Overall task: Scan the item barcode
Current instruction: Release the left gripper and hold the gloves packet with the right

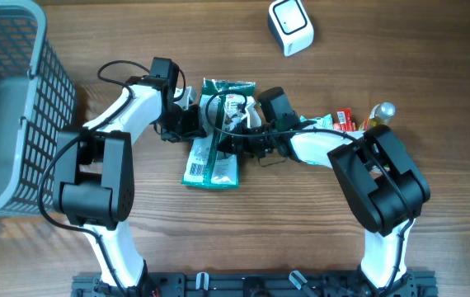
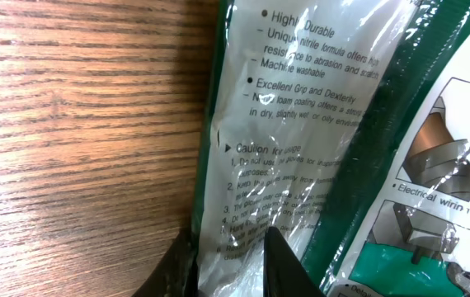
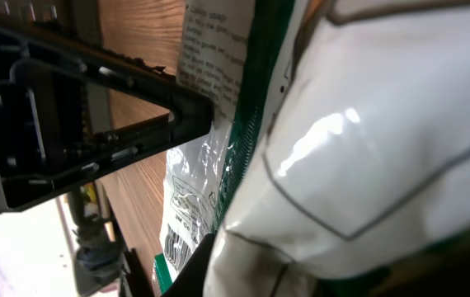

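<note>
A green and white glove pack (image 1: 211,162) lies mid-table, with a barcode (image 3: 179,240) printed near its end. My left gripper (image 2: 231,266) is shut on the pack's clear printed edge (image 2: 301,124), and the film sits between both dark fingers. My right gripper (image 1: 235,140) comes in from the right at the same pack. In the right wrist view the glossy white pack (image 3: 359,157) fills the frame, pressed against the one finger (image 3: 209,262) that shows; the other finger is hidden. The white scanner (image 1: 290,26) stands at the far edge, apart from both arms.
A grey mesh basket (image 1: 49,91) takes up the left side. Behind the right arm lie a red packet (image 1: 344,120) and a bottle with a silver cap (image 1: 382,112). The green far end of the glove pack (image 1: 228,86) sits just beyond the grippers.
</note>
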Robot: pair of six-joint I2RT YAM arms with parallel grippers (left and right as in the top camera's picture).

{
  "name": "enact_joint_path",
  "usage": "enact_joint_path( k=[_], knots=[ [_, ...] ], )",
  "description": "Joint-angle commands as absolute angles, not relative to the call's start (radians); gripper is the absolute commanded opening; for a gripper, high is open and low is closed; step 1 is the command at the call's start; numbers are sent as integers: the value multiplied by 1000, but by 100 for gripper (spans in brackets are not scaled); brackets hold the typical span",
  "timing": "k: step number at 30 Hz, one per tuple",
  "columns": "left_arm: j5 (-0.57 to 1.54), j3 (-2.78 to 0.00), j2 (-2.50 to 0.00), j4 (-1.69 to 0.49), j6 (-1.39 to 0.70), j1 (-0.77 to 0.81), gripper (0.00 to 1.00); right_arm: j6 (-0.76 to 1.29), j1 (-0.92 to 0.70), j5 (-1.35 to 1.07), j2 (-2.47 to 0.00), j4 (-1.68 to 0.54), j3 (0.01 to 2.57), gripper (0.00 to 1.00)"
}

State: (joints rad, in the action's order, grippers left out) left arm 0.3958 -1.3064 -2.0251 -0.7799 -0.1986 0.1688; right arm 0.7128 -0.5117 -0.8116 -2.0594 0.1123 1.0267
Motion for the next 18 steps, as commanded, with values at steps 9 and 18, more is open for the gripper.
enact_joint_path(
  k=[9,18],
  knots=[
    [541,-1362,-1973,-778,-191,92,22,601,-501,-845,-2078,59,1021,4],
    [358,-1362,-1906,-800,-193,-27,28,510,-490,-829,-2078,40,1021,4]
  ],
)
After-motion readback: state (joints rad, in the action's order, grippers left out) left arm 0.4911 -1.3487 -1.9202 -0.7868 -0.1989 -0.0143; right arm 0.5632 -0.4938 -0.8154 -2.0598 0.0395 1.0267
